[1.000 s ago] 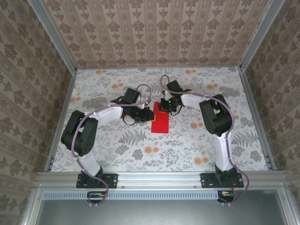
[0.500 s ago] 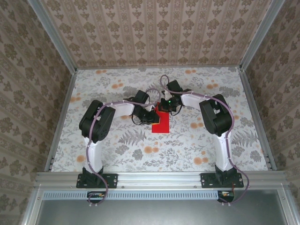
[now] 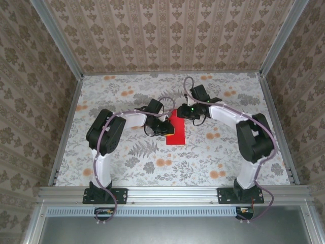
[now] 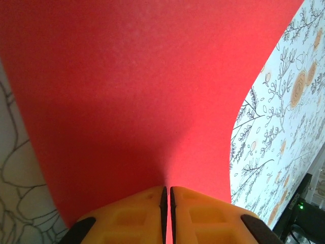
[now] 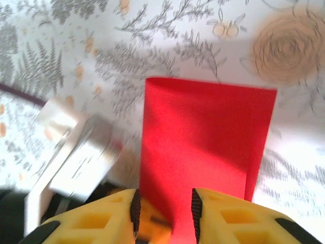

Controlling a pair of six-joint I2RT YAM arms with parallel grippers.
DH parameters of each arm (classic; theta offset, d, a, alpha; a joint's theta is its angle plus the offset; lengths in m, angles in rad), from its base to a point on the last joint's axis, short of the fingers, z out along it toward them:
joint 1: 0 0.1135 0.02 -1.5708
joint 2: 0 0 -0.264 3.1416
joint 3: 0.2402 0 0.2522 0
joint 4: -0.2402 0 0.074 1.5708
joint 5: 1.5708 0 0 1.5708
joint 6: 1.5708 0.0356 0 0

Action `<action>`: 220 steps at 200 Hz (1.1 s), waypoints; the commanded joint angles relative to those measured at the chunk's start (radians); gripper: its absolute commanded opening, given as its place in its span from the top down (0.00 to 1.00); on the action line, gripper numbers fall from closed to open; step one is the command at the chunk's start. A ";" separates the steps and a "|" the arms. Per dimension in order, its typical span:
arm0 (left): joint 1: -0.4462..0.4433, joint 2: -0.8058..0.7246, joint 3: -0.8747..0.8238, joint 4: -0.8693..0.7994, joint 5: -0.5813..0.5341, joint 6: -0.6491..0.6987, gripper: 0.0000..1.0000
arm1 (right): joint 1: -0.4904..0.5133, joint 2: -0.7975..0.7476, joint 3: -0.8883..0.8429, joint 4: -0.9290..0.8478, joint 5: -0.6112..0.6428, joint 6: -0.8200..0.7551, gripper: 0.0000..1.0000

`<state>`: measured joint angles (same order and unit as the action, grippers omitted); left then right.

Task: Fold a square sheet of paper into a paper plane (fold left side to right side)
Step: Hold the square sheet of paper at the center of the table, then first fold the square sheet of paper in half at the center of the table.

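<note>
Square sheet of paper (image 3: 176, 134): left pincer (image 4: 166, 191) clenched on it; right pincer (image 5: 163, 199) parted above.

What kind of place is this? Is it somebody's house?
Probably a robot test booth, not a house: two arms bolted to a metal rail, wallpapered panels boxing in a flowery table.

Red square sheet of paper (image 3: 176, 135), folded into a rectangle, one edge lifted
</note>
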<state>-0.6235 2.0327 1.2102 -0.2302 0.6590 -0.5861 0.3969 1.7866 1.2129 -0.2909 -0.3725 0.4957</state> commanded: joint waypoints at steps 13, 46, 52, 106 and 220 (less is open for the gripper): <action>-0.019 0.005 -0.039 -0.044 -0.057 -0.030 0.86 | 0.053 -0.052 -0.173 0.042 -0.074 0.099 0.88; -0.021 0.001 -0.038 -0.044 -0.062 -0.035 0.86 | 0.097 0.000 -0.194 0.044 -0.080 0.129 0.94; -0.021 -0.001 -0.038 -0.043 -0.063 -0.037 0.86 | 0.099 0.012 -0.193 0.040 -0.073 0.129 0.95; -0.015 -0.021 -0.002 -0.053 -0.063 -0.031 0.86 | 0.099 0.082 -0.181 -0.060 -0.011 0.101 0.97; 0.036 0.023 0.114 -0.027 -0.026 0.021 0.87 | 0.099 0.129 -0.147 -0.147 0.035 0.057 0.98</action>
<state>-0.5938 2.0232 1.3033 -0.2554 0.6250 -0.5961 0.4976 1.8675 1.0721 -0.3489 -0.4076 0.5716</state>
